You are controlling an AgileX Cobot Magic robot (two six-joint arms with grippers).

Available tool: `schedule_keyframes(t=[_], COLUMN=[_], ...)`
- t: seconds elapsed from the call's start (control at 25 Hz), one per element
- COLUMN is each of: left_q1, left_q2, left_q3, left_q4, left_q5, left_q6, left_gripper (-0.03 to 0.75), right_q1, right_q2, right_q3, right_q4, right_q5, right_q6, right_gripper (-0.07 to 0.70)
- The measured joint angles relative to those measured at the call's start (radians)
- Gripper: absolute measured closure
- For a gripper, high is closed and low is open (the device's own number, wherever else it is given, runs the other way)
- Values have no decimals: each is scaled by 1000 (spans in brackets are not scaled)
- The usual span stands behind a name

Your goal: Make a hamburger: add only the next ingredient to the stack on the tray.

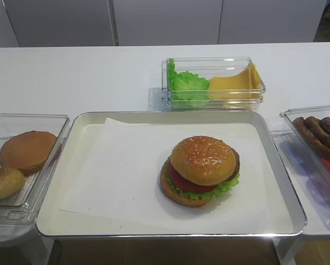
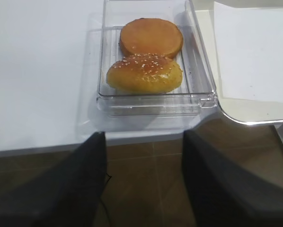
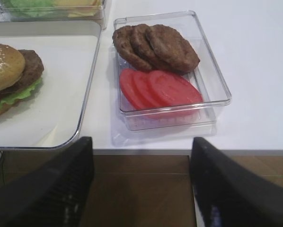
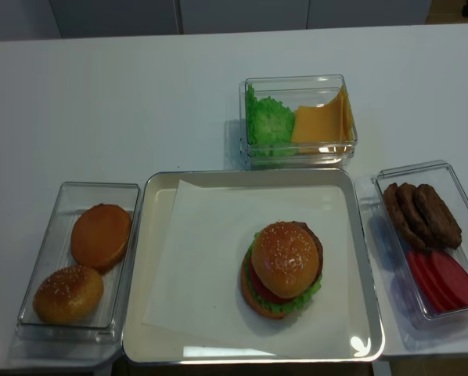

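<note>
Already stacked: bun top [image 1: 203, 159] caps the stack [image 1: 200, 172], lower right of centre on the tray [image 1: 54, 221].
Left fingers [image 2: 144, 182]: spread, empty, in front of a spare seeded bun [image 2: 145, 73].
Right fingers [image 3: 140, 187]: spread, empty.
Nearer arm: right.

Shows a smooth matte white tabletop [image 4: 140, 94] with rounded far corners, filling most of both high views. Backs onto flat pale grey panels [image 1: 165, 22] split by thin vertical seams. Drops at the near edge to a brown wood-look floor [image 3: 141, 189] crossed by fine dark joints. Takes soft, even light, leaving only faint shadows on the white surface.
</note>
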Motion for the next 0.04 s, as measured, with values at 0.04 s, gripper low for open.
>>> schedule_keyframes(t=[0.04], left_q1=[0], left_q2=[0], left_q3=[0], left_q4=[0], left_q5=[0], left_q6=[0], left_gripper=[335], right_q1=[0], right_q2=[0], right_q3=[0], right_q4=[0], right_q5=[0], right_q6=[0], right_gripper=[136])
